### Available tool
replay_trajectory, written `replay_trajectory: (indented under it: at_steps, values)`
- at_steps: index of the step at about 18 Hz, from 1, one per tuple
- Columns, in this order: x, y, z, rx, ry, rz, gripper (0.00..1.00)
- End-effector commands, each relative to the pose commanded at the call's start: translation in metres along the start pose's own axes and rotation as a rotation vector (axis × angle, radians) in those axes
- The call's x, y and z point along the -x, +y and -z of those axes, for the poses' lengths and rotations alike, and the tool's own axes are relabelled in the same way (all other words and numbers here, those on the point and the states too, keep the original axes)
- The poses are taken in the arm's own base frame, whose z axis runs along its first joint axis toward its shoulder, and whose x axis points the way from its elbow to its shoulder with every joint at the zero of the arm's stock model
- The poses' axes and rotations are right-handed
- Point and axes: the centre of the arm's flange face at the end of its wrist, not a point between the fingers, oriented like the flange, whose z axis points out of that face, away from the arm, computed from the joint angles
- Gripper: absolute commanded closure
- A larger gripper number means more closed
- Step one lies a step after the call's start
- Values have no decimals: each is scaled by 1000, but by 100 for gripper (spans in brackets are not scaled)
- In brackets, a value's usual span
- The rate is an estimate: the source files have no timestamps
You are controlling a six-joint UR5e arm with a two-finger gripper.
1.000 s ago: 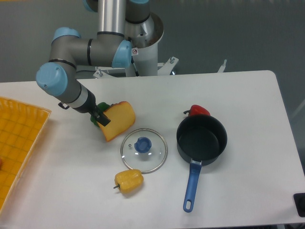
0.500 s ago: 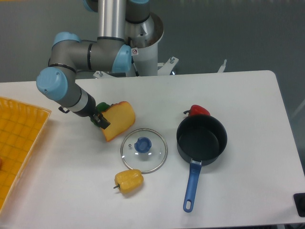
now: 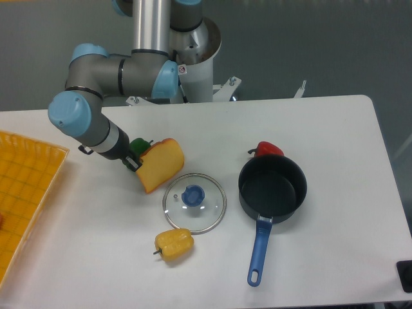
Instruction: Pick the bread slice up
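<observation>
the bread (image 3: 160,165) sits tilted at the table's (image 3: 335,122) left-centre, its long axis running up-right to down-left, just above the lid (image 3: 194,202). its left edge meets the gripper (image 3: 133,159), which looks closed on it, though the fingers are mostly hidden. so the slice lies right of the tool; a green pepper (image 3: 138,145) peeks out behind. lifting seems next, judging by the grasp.
</observation>
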Motion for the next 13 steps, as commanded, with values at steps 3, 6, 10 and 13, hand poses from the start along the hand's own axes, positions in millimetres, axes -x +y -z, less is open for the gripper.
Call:
replay_trajectory:
  at_steps: [3,6,10,13]
  values:
    - [6,2,9,-13,-1,10,100]
    - [29,20,47,-32,58,38,100]
    - [56,44,86,-124,86,46,100]
    - [60,59,100,-153,73,48,100]
